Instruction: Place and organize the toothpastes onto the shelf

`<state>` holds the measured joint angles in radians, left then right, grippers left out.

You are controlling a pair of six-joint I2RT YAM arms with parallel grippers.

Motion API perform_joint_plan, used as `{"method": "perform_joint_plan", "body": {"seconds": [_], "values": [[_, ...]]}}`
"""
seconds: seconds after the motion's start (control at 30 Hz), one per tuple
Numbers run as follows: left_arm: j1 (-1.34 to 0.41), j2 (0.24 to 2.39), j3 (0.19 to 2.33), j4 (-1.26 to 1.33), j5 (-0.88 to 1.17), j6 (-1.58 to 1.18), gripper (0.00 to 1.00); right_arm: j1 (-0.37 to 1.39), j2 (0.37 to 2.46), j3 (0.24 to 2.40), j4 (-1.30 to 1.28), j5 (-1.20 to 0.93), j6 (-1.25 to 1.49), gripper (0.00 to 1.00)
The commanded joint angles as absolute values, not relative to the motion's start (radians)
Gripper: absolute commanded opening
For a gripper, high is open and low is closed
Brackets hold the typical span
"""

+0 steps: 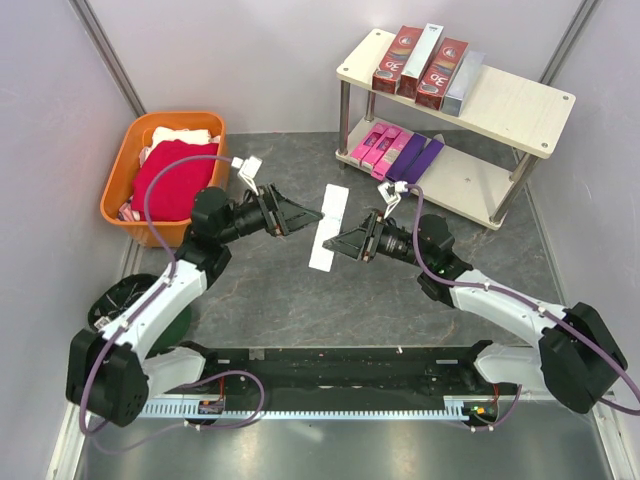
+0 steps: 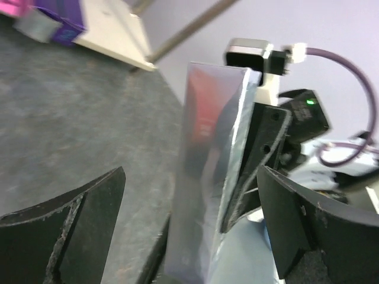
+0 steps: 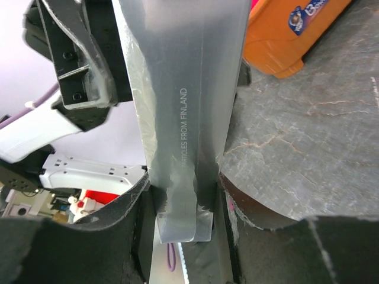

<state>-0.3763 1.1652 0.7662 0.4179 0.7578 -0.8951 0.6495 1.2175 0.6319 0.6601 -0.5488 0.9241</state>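
one long slim silver-grey toothpaste carton (image 1: 328, 228) is in play, over the middle of the dark grey stone-look bench (image 1: 260, 290), between the two arms. the right gripper (image 3: 183, 204) pinches it close to its near end only. the left gripper (image 2: 190, 195) is spread wide around the carton's far stretch, and neither finger appears to touch it.

the main risk, as i judge it, is that end-only hold: most of the carton hangs beyond the fingers, so it could pivot or slide out on the glossy card. if the left gripper closes off-centre while the right one holds on, the thin box could twist or buckle. if the right lets go too soon, the carton drops to the bench. at the pale cream two-tier shelf (image 1: 520, 100), far right, dark red (image 1: 395, 60) and silver cartons crowd the left end of the top board, so a careless placement could knock them.

the carton is shiny, almost foil-like, picking up a reddish reflection in the left wrist view. it bears small pale lettering along one face. its skin looks slightly wrinkled where the right gripper presses.
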Motion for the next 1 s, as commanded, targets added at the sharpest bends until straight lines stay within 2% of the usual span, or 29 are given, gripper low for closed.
{"method": "perform_joint_plan", "body": {"seconds": [0.0,0.17,0.43,0.77,0.97], "values": [[-0.377,1.072,0.818,0.065,0.507,-0.622,1.00,0.647,1.167,0.679,0.649,-0.520,0.865,0.31],[-0.377,1.000,0.839,-0.086,0.321,-0.532,1.00,0.649,1.138,0.718,0.563,-0.496,0.825,0.31],[-0.377,0.979,0.847,-0.175,0.224,-0.469,1.00,0.649,1.106,0.830,0.385,-0.457,0.744,0.30],[-0.376,0.986,0.825,-0.179,0.221,-0.445,1.00,0.640,1.117,1.228,-0.049,-0.256,0.500,0.31],[-0.377,0.996,0.827,-0.195,0.227,-0.431,1.00,0.569,1.175,1.448,-0.179,-0.215,0.440,0.32]]}}
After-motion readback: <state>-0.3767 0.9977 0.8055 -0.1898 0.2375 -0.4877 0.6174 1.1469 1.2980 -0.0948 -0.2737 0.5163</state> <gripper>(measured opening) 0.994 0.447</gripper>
